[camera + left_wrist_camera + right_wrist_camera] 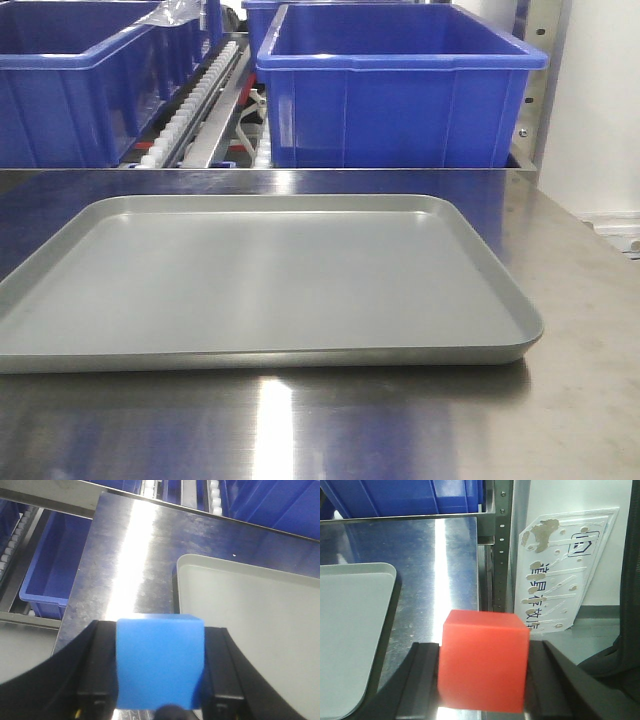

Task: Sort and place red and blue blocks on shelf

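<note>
Closest to the left wrist camera, the left gripper (pixel 159 635) has its two black fingers clamped on opposite side faces of a mid-blue matte cube (pixel 160 667), which is held above a shiny steel-topped table (pixel 135 560). In the right wrist view, the right gripper (pixel 482 647) pinches a bright red matte cube (pixel 484 662) the same way, over the table's right side. Both cubes look rigid, light and plain-faced. Their flat parallel sides suit this sideways pinch, and the matte skin probably resists slipping, though a grip set off-centre could let a cube pivot. A shallow grey metal tray (pixel 300 357) lies on the table between the two arms, at two o'clock from the blue cube and nine o'clock from the red one. Nothing lies in it, so the room low over the middle looks open. The table's left edge drops away at nine o'clock in the left view. At one o'clock in the right view a perforated steel upright stands beside a white wall placard (pixel 565 565), likely a snag for a wide swing. Farthest off, past the table's back edge, is the bare steel shelf (pixel 195 110) with white roller rails. It carries large blue plastic bins (pixel 400 110) at eleven and one o'clock in the front view. Their rims stand above table level, so each cube would probably need lifting before it goes forward.
</note>
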Tool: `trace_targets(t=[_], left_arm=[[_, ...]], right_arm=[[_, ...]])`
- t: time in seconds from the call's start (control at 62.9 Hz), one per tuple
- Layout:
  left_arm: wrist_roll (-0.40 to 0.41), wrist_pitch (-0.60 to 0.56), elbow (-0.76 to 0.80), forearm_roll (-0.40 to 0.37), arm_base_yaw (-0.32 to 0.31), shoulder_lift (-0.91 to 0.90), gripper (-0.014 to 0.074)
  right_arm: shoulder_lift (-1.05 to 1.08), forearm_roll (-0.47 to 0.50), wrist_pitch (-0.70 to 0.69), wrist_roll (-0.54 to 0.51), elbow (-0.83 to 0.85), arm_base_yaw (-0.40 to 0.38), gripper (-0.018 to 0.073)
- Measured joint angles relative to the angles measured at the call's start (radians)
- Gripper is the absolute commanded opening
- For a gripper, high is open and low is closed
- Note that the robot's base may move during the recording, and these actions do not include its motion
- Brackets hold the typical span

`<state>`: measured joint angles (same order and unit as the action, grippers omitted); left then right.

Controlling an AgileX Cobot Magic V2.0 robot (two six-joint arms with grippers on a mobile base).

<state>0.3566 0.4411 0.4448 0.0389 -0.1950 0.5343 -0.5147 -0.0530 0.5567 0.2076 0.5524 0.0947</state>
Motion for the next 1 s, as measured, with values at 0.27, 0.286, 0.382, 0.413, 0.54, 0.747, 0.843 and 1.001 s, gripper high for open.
trace_targets(t=[0.27,0.286,0.382,0.413,0.54,0.747,0.843,1.001], left_arm=[[0.0,-0.002,-0.004,0.033,0.0,-0.004,0.0125],[0.0,-0.002,-0.004,0.033,0.0,-0.004,0.0125],[0.0,-0.002,-0.004,0.037,0.0,-0.004,0.0125],[0.0,-0.002,-0.004,0.037,0.0,-0.004,0.0125],[0.0,-0.002,-0.004,0.039,0.0,-0.004,0.0125],[0.0,-0.002,-0.004,0.039,0.0,-0.004,0.0125],[0.0,-0.002,-0.004,0.039,0.0,-0.004,0.0125],[0.0,-0.002,-0.004,0.039,0.0,-0.004,0.0125]], right_arm=[[0.0,0.0,0.0,0.002,0.0,0.0,0.0056],[0.0,0.0,0.0,0.002,0.0,0.0,0.0056],[0.0,0.0,0.0,0.002,0.0,0.0,0.0056],[0.0,0.0,0.0,0.002,0.0,0.0,0.0056],[0.0,0.0,0.0,0.002,0.0,0.0,0.0056],[0.0,0.0,0.0,0.002,0.0,0.0,0.0056],[0.0,0.0,0.0,0.002,0.0,0.0,0.0056],[0.0,0.0,0.0,0.0,0.0,0.0,0.0056]])
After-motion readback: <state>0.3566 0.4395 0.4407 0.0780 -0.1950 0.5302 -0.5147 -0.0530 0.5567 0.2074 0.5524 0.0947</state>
